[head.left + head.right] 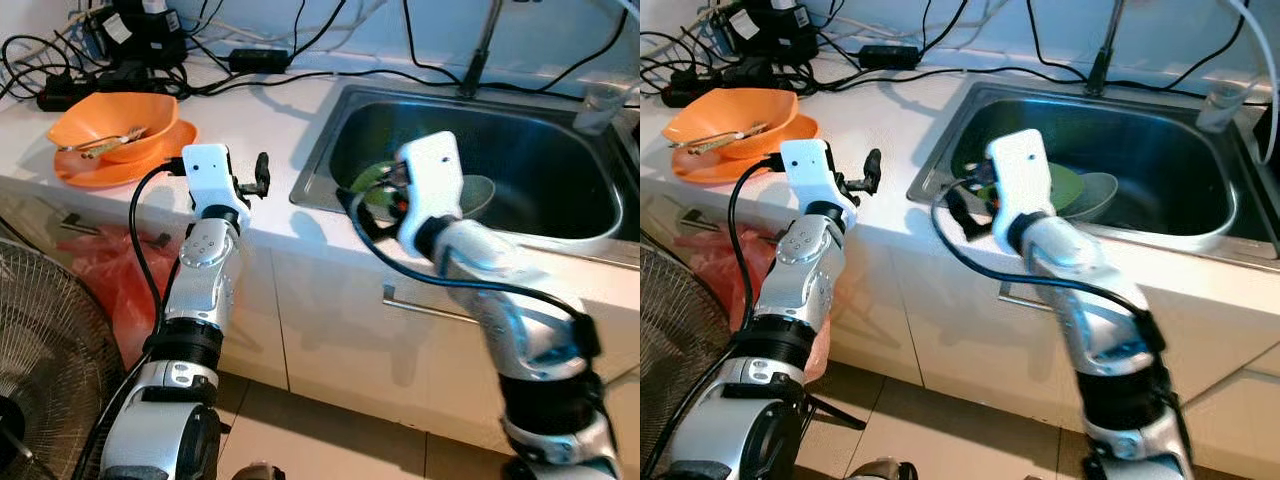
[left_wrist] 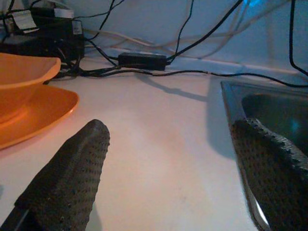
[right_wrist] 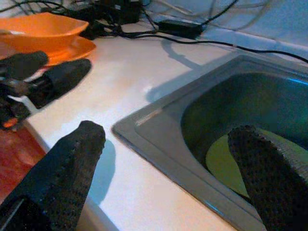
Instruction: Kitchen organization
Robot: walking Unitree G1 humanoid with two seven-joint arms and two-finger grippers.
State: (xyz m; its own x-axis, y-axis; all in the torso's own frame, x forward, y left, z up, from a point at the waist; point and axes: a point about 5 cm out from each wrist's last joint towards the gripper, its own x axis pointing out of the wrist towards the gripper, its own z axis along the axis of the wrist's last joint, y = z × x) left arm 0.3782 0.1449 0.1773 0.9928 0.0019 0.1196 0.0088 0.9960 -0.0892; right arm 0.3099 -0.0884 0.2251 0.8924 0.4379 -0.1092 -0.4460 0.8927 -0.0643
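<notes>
A: Left hand? 
B: Fingers spread wide, nothing between, low over the white surface near its front edge. Bare stretch ahead, up to the cables along the back wall.

A: To its left? 
B: Orange bowl on an orange plate, utensil lying in the bowl. Near the hand but apart from it.

A: Right hand? 
B: Fingers also wide apart, empty, straddling the front left corner of the sink; one finger over the surface, the other over the basin.

A: In the basin? 
B: Green plate against the near wall, a grey bowl just beside it, touching or overlapping. Rest of the basin floor bare and dark.

A: Other edges? 
B: Raised steel rim all round the sink. Faucet stem at the back rim, clear cup at the far right corner. Below the front edge, white cabinet doors, a red bag and a fan grille down at the left.
</notes>
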